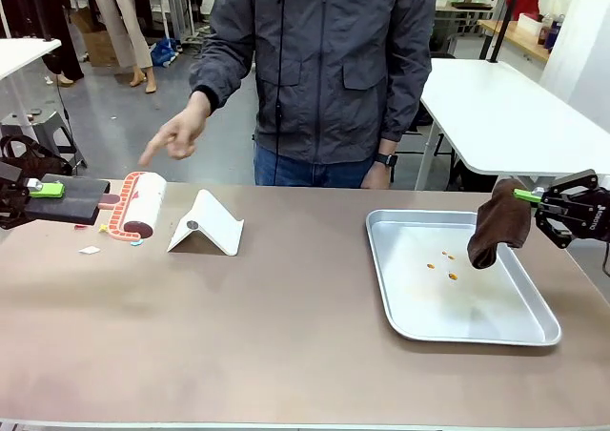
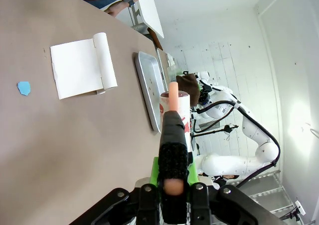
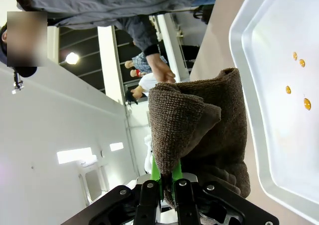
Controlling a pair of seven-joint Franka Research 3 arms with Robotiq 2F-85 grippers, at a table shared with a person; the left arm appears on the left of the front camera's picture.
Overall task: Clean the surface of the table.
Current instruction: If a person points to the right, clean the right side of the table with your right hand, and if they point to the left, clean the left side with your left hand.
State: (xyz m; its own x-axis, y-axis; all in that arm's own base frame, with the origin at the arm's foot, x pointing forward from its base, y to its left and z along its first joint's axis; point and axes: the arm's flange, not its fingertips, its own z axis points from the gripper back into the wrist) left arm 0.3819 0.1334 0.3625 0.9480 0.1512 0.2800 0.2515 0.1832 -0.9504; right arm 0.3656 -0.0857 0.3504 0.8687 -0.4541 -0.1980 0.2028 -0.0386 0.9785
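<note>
The brownish-tan table (image 1: 286, 336) carries small scraps at its left: a white one (image 1: 89, 250) and a blue one (image 1: 136, 242), the blue one (image 2: 24, 88) also in the left wrist view. At the far left my left gripper (image 1: 46, 190) (image 2: 172, 177) is shut on the black handle of a lint roller (image 1: 133, 207) (image 2: 175, 103), whose drum is held well above the table. Over the tray's right rim, my right gripper (image 1: 526, 196) (image 3: 167, 177) is shut on a brown cloth (image 1: 500, 223) (image 3: 199, 130) that hangs down.
A silver tray (image 1: 534, 331) (image 3: 249, 85) on the right holds several orange crumbs (image 1: 440, 259). A white folded card (image 1: 205, 223) (image 2: 82, 65) stands beside the roller. The person stands at the far edge, one hand (image 1: 176, 131) pointing down near the roller.
</note>
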